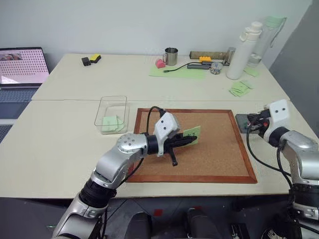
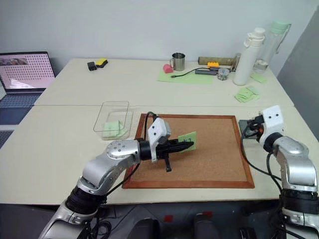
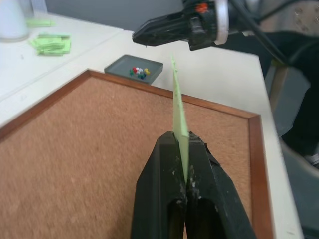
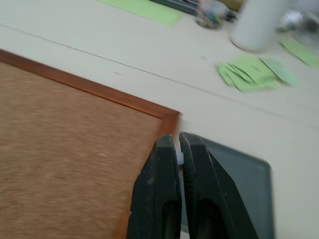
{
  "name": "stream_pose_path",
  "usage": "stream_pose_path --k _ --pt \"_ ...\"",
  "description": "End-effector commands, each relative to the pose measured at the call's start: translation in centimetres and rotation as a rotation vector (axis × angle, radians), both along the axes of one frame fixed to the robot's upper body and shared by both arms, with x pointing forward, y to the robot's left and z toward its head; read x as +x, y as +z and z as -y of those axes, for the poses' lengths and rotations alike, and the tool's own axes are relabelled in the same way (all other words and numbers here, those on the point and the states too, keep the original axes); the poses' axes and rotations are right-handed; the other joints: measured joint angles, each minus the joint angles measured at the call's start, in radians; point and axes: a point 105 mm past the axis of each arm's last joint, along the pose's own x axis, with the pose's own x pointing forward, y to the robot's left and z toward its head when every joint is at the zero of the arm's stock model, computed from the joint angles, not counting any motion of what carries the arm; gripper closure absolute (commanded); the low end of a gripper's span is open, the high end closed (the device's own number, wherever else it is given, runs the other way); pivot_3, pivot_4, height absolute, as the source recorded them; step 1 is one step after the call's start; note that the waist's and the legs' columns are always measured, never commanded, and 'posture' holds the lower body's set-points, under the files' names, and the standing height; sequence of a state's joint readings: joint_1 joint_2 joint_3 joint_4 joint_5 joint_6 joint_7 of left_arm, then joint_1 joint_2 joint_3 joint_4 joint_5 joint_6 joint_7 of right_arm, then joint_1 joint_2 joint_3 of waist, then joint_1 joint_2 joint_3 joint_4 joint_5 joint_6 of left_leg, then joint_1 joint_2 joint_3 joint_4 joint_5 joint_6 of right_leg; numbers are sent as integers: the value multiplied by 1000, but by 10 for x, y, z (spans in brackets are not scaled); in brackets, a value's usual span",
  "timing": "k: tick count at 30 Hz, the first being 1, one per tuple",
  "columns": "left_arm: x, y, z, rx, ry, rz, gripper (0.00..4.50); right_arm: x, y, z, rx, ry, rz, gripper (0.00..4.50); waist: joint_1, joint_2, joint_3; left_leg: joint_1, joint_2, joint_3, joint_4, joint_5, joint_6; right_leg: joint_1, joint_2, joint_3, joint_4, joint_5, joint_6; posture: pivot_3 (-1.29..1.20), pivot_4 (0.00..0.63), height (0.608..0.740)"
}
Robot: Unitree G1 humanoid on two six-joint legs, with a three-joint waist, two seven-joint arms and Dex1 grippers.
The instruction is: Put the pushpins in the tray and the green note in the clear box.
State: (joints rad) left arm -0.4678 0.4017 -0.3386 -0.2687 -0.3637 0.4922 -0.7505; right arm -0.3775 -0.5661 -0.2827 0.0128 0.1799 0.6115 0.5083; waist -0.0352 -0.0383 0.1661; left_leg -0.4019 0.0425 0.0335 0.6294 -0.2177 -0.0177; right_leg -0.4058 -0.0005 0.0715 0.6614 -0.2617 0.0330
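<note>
Clamped on the green note (image 3: 179,107) edge-on, left gripper (image 1: 192,141) over the corkboard (image 1: 214,159); clear box (image 1: 111,114) just off its left edge, nearest this arm. Pinched on a white pin, right gripper (image 4: 178,144) above the tray (image 3: 134,69), beside the right edge.

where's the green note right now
The green note is pinched in the left gripper, held over the middle of the corkboard, right of the clear box.
</note>
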Motion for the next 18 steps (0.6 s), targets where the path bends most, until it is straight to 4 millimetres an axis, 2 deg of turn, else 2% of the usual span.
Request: stream_pose_path --k 1,2,3,6,16,18 --pt "0 13 9 2 1 137 4500 22 1 21 102 -72 11 3977 -1 1 1 0 0 0 0 0 0 0 1 0 0 0 0 0 150 740" --pt "1 11 9 12 2 143 4500 26 -1 23 121 -78 0 3863 -1 2 1 0 0 1 0 0 0 0 1 0 1 0 0 0 150 740" --pt "0 10 9 20 1 147 4500 30 -3 25 134 -82 -7 3500 -1 2 1 0 1 1 0 0 0 0 2 -1 1 0 0 0 150 740" --pt "-1 7 4 24 11 140 4500 36 -5 29 148 -83 -16 2911 1 3 2 0 1 1 -1 0 0 0 2 -1 1 0 0 0 150 740" --pt "2 8 -7 15 60 123 4500 38 -3 33 125 -73 0 947 1 4 3 -1 1 1 0 0 0 0 1 -1 1 -1 1 0 150 740" --pt "3 9 -8 8 66 117 4500 37 -4 33 124 -66 2 947 1 4 3 0 1 1 0 0 0 0 2 -1 1 -1 1 0 150 740"
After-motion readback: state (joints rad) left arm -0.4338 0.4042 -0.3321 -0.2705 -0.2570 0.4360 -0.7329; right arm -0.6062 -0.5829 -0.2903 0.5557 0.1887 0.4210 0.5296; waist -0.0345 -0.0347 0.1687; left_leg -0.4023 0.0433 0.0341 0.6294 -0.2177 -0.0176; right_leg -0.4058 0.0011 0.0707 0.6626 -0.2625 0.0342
